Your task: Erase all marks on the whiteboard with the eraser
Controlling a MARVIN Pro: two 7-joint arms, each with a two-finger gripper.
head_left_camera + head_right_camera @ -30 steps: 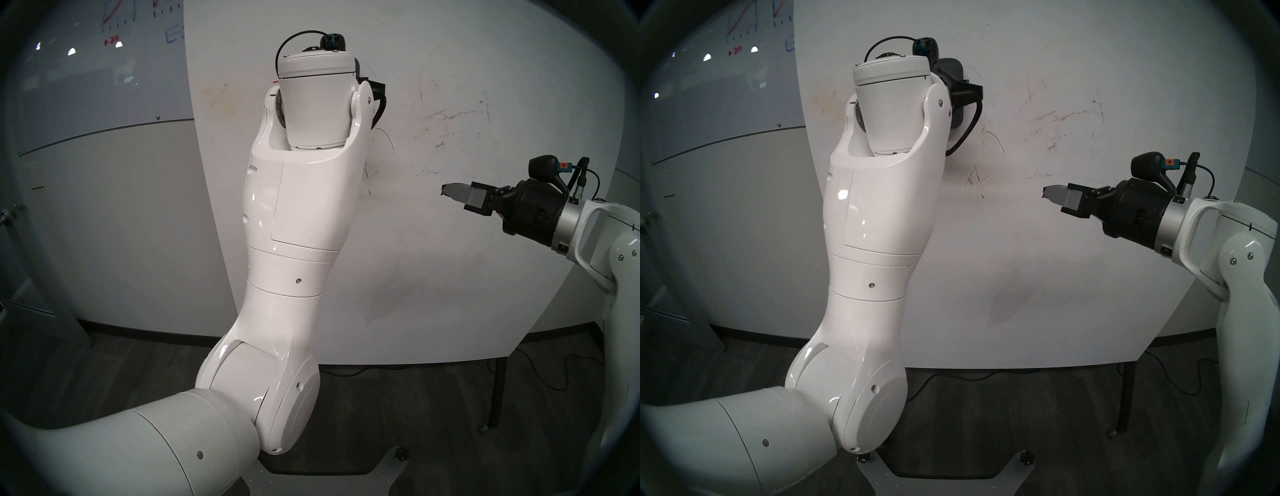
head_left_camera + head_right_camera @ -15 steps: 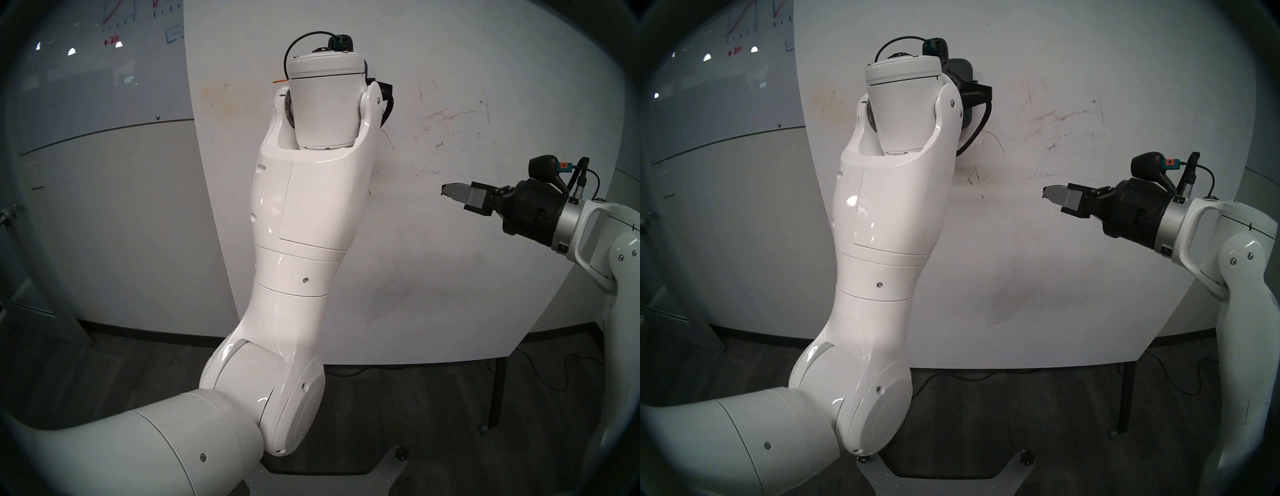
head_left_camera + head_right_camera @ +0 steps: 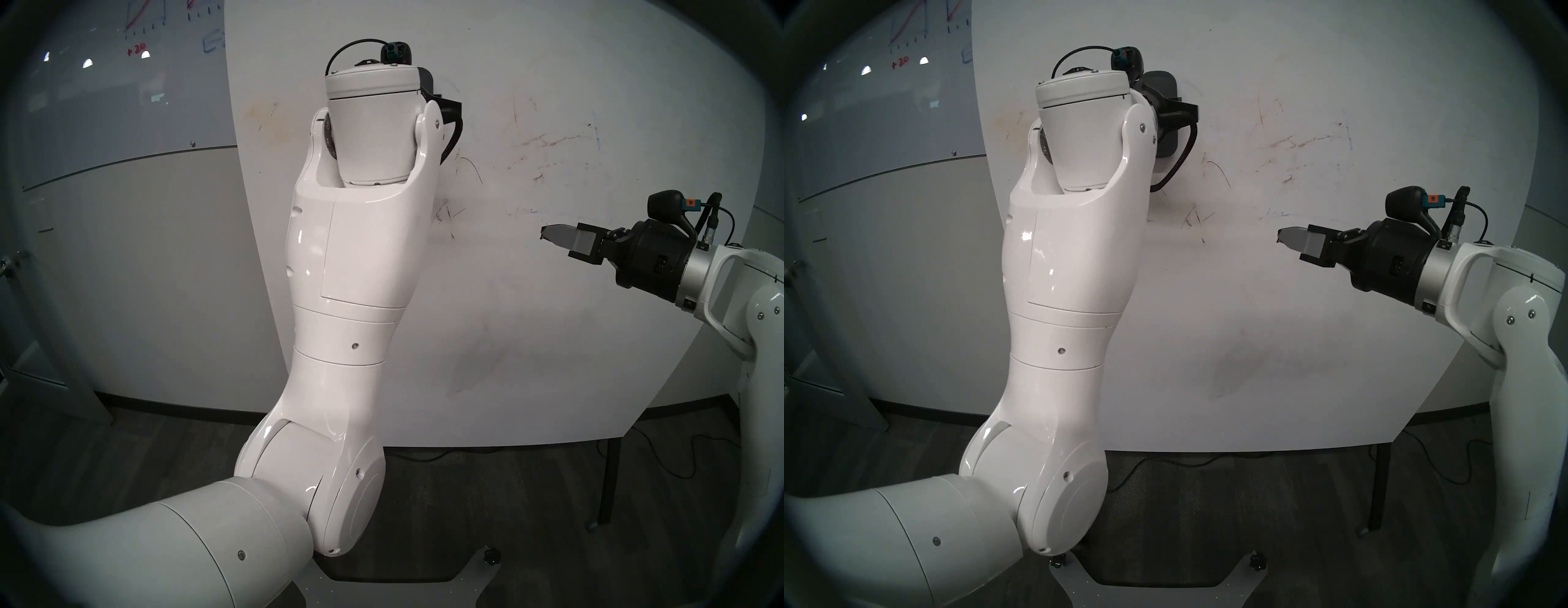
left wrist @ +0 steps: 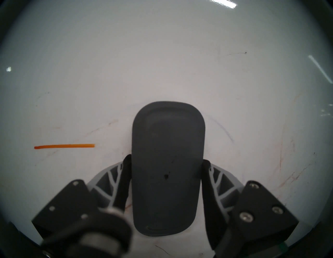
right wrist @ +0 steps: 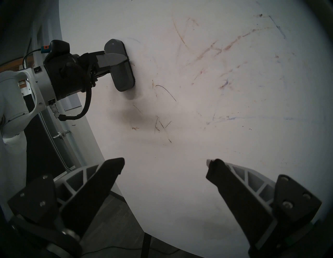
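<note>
Evidently the left gripper (image 4: 165, 173) has swung back leftward across the whiteboard (image 3: 551, 339) in the last half second, after sliding right just before that, so it is mid-stroke in a side-to-side wipe. It holds the eraser (image 4: 167, 167) clamped between its fingers, the felt face pressed flat on the far panel in its upper left area. The leftward pass has uncovered the dark scribbles (image 3: 445, 216) low beside the arm again, unerased. In the left wrist view one crisp orange stroke (image 4: 64, 146) lies just left of the eraser, untouched, so this sweep probably aims at it. Faint brownish smears (image 5: 216, 50) to the right remain too; much work seems left. The right gripper (image 5: 164, 168) has not moved, hanging wide open and empty near the board's right side.
</note>
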